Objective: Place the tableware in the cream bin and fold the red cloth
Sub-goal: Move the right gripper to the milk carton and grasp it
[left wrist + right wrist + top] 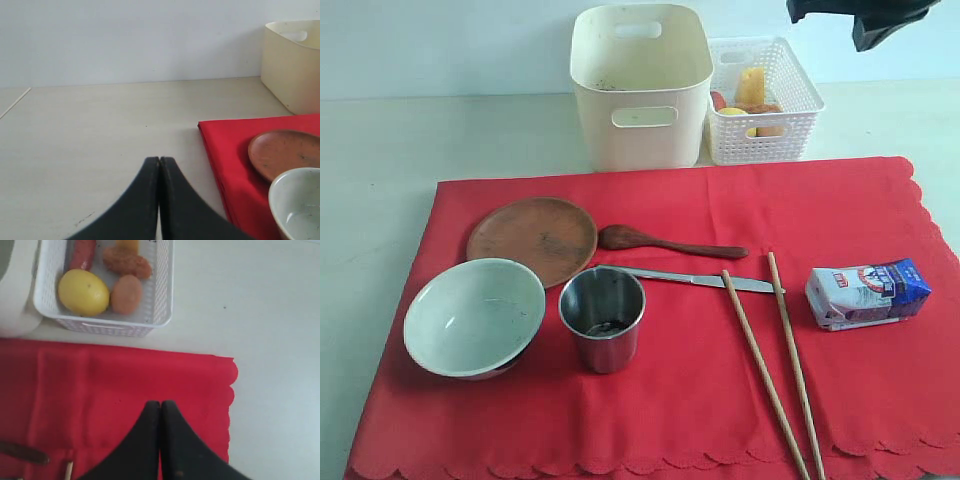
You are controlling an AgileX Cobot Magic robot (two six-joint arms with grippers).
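— While both my tools are clenched on nothing, every piece of tableware lies on the red cloth [670,400], spread flat over the pale surface [100,130]. My left tool [159,160] is held high over bare surface beside the cloth's edge. My right tool [160,404] hovers above the cloth's far edge, near the white lattice basket [765,145].

— Why is nothing in the cream bin?

— I judge that no piece has been lifted yet. The cream bin [645,140], a tall smooth-walled tub with rounded corners and oval handle cutouts, stands just behind the cloth.

— What lies where?

— A round, matte brown wooden plate [532,238] sits nearest the bin. In front of it are a glazed pale green-white bowl [472,315] and a shiny steel cup [603,318], upright. A dark wooden spoon [665,242] and a metal knife [700,280] lie flat, the knife's tip meeting two long wooden chopsticks [756,352]. A blue-white milk carton [868,292] rests on its side further right. The scalloped cloth likely gets folded last, once it is cleared.
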